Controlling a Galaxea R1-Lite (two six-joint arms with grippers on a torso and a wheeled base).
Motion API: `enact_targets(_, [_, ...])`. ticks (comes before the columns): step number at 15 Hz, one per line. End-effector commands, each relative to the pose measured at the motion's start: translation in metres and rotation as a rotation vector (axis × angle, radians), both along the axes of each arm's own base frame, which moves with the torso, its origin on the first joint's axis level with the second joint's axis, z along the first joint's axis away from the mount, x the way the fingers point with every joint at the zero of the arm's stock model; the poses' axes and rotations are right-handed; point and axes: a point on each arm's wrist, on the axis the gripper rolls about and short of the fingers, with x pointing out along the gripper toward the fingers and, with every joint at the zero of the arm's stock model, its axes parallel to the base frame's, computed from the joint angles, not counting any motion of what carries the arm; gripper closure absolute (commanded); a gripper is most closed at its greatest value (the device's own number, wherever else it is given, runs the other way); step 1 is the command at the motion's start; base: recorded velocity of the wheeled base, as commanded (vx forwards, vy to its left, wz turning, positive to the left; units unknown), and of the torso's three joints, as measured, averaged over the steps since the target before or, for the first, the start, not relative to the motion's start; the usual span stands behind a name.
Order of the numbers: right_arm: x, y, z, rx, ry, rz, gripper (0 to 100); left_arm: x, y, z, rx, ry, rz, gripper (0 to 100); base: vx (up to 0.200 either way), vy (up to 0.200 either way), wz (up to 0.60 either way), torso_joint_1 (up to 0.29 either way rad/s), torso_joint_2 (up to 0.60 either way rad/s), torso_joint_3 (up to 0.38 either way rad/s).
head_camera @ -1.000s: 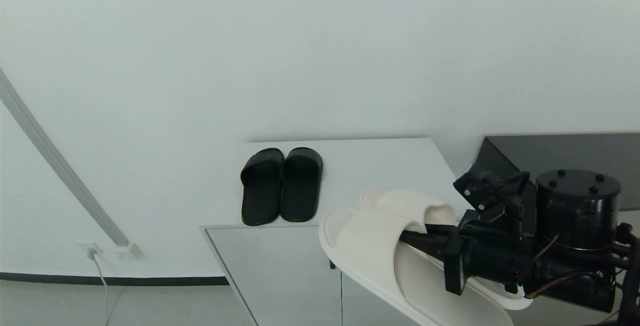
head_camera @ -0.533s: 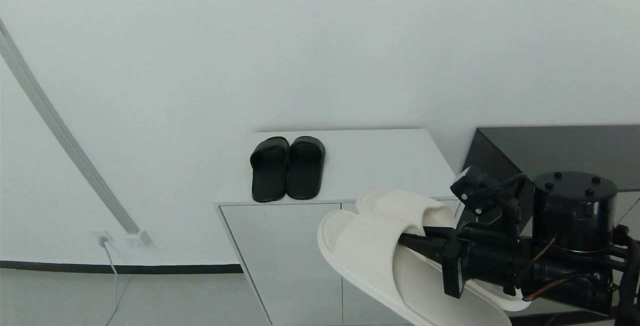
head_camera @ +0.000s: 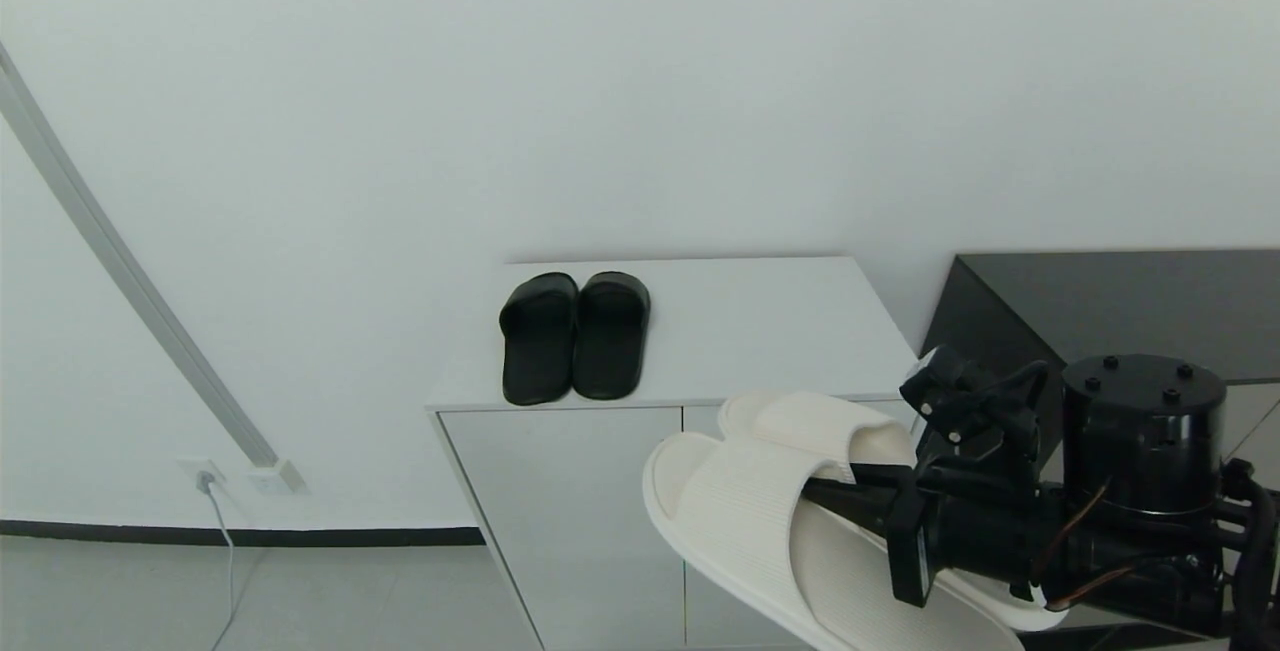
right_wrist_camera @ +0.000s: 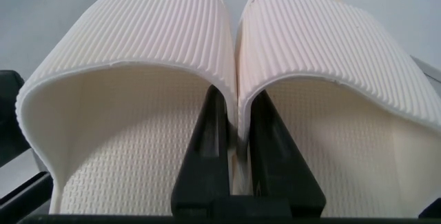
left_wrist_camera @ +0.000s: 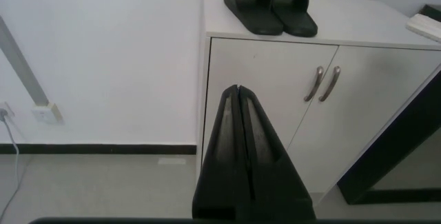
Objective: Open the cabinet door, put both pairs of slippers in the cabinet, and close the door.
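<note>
Two white slippers hang in front of the cabinet, inner straps pinched together by your right gripper; the black pair sits on top. Its doors are shut — your left gripper, closed and empty, should open before it takes a handle.

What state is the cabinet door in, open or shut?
Shut: both cabinet doors sit flush, handles side by side.
</note>
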Motion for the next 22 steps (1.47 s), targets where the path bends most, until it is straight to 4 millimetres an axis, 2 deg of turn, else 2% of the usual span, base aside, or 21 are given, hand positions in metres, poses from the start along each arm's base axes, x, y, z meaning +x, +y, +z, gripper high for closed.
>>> enact_targets(1, [0.000,0.000,-0.002,-0.005,0.004,0.002,100,0.000,0.000,0.000,0.000,0.000,0.000,100,0.000,0.000,0.00,0.000,0.00,0.000])
enact_targets(4, [-0.001,0.000,-0.001,-0.003,0.002,0.003,100,0.000,0.000,0.000,-0.002,0.000,0.000,100,0.000,0.000,0.00,-0.027,0.06,0.033])
enact_targets(9, [-0.008,0.001,-0.006,-0.017,0.018,0.023,100,0.000,0.000,0.000,0.001,0.001,0.000,100,0.000,0.000,0.00,-0.155,0.35,0.194])
enact_targets(10, [-0.008,0.001,-0.007,-0.018,0.021,0.026,100,0.000,0.000,0.000,0.000,0.000,-0.001,0,0.000,0.000,0.00,-0.163,0.37,0.207])
enact_targets(22, [-0.014,0.002,-0.009,-0.022,-0.020,0.051,100,0.000,0.000,0.000,0.000,0.000,0.000,0,0.000,0.000,0.00,-0.205,0.48,0.280])
